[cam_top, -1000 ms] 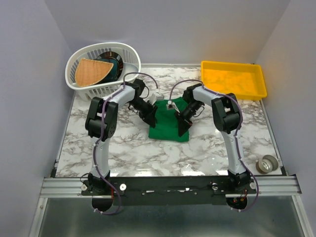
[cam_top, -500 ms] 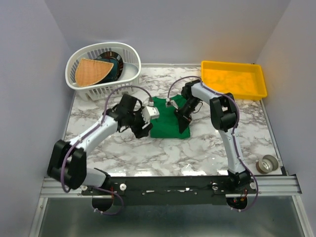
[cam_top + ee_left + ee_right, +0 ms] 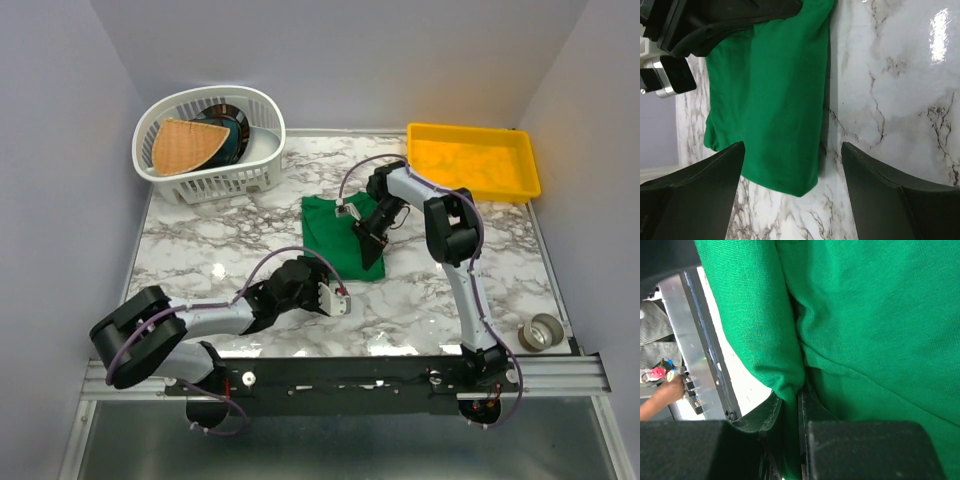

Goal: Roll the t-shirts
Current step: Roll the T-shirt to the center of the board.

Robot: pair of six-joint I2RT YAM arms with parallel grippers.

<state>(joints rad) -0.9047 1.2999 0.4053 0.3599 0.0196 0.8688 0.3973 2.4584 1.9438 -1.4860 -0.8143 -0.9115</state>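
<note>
Green t-shirt (image 3: 325,230), folded, centre frame.
Right gripper (image 3: 368,245) pinches its right edge; left gripper (image 3: 336,298) spread wide, empty, lower centre.

The t-shirt (image 3: 330,235) is laid at the middle of the surface (image 3: 200,250). A basket (image 3: 225,182) is set at the far left corner and a tray (image 3: 470,160) at the far right. A metal cup (image 3: 543,332) is placed near right. The right jaws are set on the t-shirt's right edge; the left jaws are held nearer, apart from it.

Plain emerald-green t-shirt (image 3: 325,235), folded, flat at marble table (image 3: 200,250) centre
</note>
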